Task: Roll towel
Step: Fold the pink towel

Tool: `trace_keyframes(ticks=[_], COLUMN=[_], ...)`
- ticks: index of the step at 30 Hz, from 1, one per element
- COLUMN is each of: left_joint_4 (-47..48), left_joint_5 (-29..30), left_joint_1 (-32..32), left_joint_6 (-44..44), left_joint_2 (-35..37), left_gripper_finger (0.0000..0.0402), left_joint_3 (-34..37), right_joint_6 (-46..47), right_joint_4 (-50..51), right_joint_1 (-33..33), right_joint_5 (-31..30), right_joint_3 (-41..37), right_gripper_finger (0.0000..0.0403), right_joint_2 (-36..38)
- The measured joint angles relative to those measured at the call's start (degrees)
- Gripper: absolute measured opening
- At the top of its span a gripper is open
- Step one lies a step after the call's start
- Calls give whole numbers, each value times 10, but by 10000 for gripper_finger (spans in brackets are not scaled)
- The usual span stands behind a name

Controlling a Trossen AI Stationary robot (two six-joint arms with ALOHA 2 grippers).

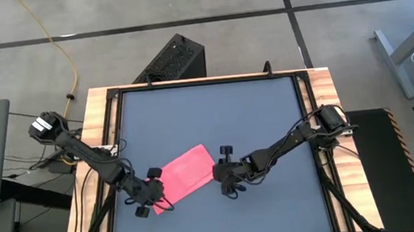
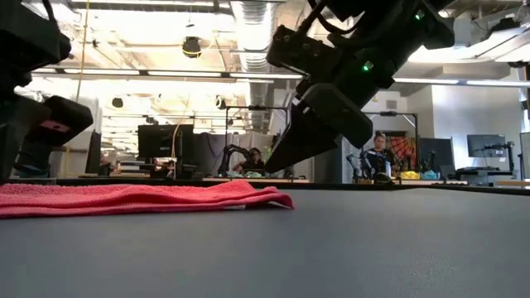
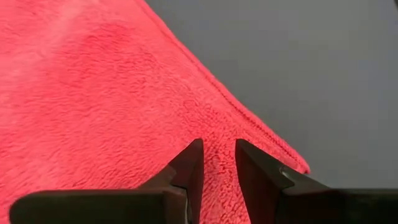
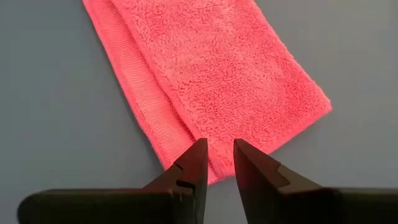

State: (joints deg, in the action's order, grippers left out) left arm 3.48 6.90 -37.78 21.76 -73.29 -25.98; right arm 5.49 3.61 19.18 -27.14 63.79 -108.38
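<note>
Grey floor lies all around the dark grey table, seen from above. On the table, the pink towel lies flat and folded, a little left of the middle. The left gripper sits at the towel's left end, right over its corner. The right gripper sits just beside the towel's right end.

From table height, a big workroom with desks and screens shows far behind the towel. A person sits back there, well away from the towel. The towel lies low and flat on the table. The right gripper hangs over the towel's end with its tips close above the cloth.

The left wrist camera shows the left gripper right over the fluffy towel. Its fingers are a little apart, with nothing between them.

The right wrist camera shows the right gripper at the towel's short edge. Its fingers are also a little apart and hold nothing. The towel is folded, with one layer peeking out along one long side.

I think the rolling has not started yet. To do it well, one gripper should pinch all the layers at a short end and turn them over evenly. Going slowly should keep the roll tight and straight.
</note>
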Motion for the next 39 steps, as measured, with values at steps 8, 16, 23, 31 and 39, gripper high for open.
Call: trace_keyframes(ticks=[8,16,23,31,39], left_joint_4=[-17,-9,6,4,2], left_joint_5=[17,12,10,13,10], left_joint_1=[-15,-15,-16,-16,-15], left_joint_6=[-21,-19,-11,-10,30], left_joint_2=[-40,-40,-40,-40,-40], left_gripper_finger=[135,159,159,159,159], left_joint_3=[-20,-21,-21,-21,-21], right_joint_6=[-29,-86,-106,-137,-178], right_joint_4=[-15,-48,-39,-29,-24], right_joint_1=[2,-10,-11,-14,-25], right_joint_5=[4,3,6,19,31], right_joint_3=[0,1,0,0,0], right_gripper_finger=[104,104,104,104,104], right_joint_2=[-8,-34,-35,-34,-35])
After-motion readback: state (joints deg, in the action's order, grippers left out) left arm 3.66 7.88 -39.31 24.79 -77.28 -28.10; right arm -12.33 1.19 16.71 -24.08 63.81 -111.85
